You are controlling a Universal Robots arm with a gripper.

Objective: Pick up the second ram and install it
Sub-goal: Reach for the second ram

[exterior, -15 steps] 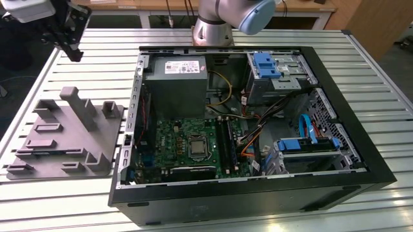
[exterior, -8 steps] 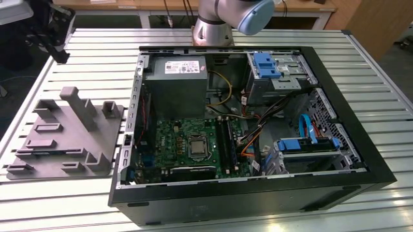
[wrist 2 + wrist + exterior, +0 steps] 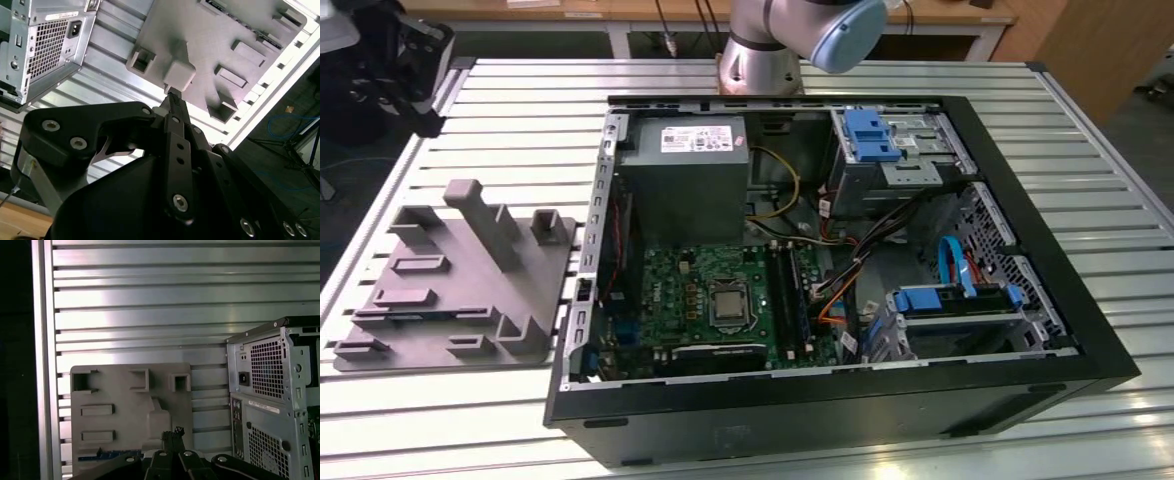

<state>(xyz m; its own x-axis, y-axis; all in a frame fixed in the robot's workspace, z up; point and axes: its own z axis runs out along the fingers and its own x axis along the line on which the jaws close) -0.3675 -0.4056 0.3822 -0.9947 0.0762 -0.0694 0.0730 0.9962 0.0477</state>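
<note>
gripper (image 3: 170, 98): clenched, fingertips pressed together, nothing visibly between them. in both wrist views it hangs over the grey moulded tray (image 3: 220, 45); it is not touching the tray. second ram (image 3: 107, 456): a dark bluish strip along the tray edge nearest the gripper in the first wrist view, partly hidden by the gripper's black links (image 3: 225, 462); identification tentative. in the exterior view the tray sits on the slatted metal counter (image 3: 494, 110) at the exterior view's left, just beside the open computer case (image 3: 1107, 365). inside the case, the green motherboard (image 3: 680, 290) lies at lower centre, with the power supply (image 3: 680, 170) above it in the frame. the arm base (image 3: 761, 55) stands at upper centre.
</note>
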